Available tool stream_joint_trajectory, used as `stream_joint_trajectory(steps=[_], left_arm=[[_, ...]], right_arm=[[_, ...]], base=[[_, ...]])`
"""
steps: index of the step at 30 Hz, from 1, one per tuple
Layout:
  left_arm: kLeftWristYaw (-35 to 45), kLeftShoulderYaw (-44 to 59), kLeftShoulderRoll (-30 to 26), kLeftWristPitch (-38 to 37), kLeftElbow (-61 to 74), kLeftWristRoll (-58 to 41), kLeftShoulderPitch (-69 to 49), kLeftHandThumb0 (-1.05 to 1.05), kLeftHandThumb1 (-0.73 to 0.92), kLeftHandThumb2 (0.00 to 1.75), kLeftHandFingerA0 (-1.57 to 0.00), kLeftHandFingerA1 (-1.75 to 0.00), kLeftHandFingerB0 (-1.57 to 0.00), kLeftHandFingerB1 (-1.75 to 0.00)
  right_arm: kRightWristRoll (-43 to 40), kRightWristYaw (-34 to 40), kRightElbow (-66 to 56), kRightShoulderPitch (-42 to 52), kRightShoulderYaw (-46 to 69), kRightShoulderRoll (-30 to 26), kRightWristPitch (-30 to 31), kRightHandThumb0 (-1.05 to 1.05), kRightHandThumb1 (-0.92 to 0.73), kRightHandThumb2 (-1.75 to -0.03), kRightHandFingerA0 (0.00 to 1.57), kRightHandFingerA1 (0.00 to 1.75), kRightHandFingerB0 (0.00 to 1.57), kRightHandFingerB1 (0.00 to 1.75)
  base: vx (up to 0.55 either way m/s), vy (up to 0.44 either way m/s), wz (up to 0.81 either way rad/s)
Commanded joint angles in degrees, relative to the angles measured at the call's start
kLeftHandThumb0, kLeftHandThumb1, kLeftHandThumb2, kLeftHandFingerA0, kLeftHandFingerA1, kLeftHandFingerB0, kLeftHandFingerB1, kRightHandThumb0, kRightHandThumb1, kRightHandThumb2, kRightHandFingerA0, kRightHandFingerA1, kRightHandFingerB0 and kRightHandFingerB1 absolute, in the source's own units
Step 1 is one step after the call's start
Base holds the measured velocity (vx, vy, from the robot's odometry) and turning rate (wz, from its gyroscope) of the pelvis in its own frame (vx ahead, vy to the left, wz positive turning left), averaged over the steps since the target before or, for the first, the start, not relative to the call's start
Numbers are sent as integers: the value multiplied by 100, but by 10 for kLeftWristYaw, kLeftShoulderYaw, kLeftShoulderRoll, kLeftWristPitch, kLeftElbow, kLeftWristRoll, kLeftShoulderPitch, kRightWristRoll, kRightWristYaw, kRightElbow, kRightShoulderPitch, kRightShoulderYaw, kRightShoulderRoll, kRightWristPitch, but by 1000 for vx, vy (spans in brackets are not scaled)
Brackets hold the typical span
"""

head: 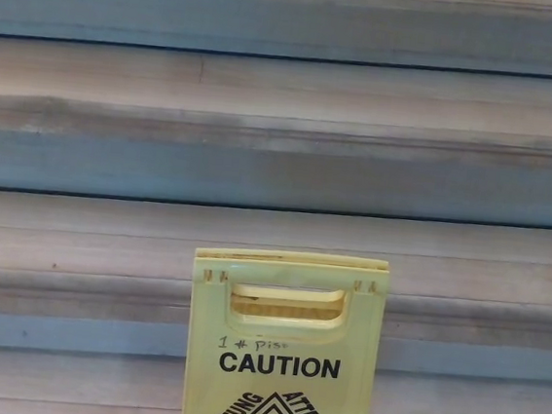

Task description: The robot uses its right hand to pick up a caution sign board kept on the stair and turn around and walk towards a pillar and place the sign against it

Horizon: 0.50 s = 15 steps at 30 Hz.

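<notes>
You're looking straight at the stairs: tan stone steps running across the whole view, with blue-shadowed risers between them. The sign stands upright low in the middle, its foot cut off by the lower edge, its top reaching up against one step's lip. It is yellow, folded flat, with a handle slot near its top, handwriting below that, then "CAUTION" and a warning triangle. Neither hand shows, so you cannot tell their state.
</notes>
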<state>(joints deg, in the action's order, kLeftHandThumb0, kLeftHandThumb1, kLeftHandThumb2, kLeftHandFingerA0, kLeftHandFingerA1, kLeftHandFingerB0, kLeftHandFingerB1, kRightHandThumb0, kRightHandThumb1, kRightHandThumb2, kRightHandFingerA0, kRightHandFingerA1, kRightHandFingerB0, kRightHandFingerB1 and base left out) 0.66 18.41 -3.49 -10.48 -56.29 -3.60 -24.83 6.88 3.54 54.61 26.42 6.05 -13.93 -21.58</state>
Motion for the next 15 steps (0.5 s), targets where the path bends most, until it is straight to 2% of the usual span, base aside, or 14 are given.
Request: stream_joint_trajectory(steps=[1,2,4,8,9,10,11,12,15], left_arm=[[-9,69,20,-174,-20,-67,-17,-10,8,131,-138,-123,-125,-74],[-2,72,21,-185,-27,-66,-16,-16,14,124,-139,-123,-124,-74],[5,78,24,-180,-18,-67,-18,-16,15,115,-141,-122,-123,-74],[15,86,27,-174,-13,-70,-18,-16,15,115,-141,-122,-123,-74],[19,86,23,-167,-10,-68,-20,-1,-1,151,-152,-102,-122,-76],[23,86,19,-159,-6,-67,-22,-1,-1,151,-152,-102,-122,-76],[13,76,12,-170,-7,-48,-24,21,-3,151,-142,-86,-116,-70],[13,76,10,-172,-11,-46,-21,15,-4,137,-139,-80,-116,-72],[15,78,7,-175,-20,-47,-16,15,-4,137,-139,-80,-116,-72]], right_arm=[[-6,36,35,20,28,-35,-213,-12,-62,-84,101,107,89,61],[-12,29,35,20,32,-35,-213,-14,-63,-84,101,109,88,63],[-18,20,46,16,38,-36,-220,-10,-61,-88,99,107,89,61],[-19,15,57,11,42,-37,-228,-10,-61,-88,99,107,89,61],[-20,12,42,19,43,-40,-223,-3,-58,-93,96,99,80,59],[-20,7,21,29,44,-43,-216,-3,-58,-93,96,99,80,59],[-9,26,15,29,44,-46,-220,-2,-58,-91,93,81,73,53],[-6,33,26,22,44,-48,-226,-2,-59,-88,90,66,66,50],[-1,40,44,11,45,-50,-237,-2,-59,-88,90,66,66,50]], base=[[0,0,0],[0,0,0],[0,0,0],[0,0,0],[0,0,0],[0,0,0],[0,0,0],[0,0,0],[0,0,0]])
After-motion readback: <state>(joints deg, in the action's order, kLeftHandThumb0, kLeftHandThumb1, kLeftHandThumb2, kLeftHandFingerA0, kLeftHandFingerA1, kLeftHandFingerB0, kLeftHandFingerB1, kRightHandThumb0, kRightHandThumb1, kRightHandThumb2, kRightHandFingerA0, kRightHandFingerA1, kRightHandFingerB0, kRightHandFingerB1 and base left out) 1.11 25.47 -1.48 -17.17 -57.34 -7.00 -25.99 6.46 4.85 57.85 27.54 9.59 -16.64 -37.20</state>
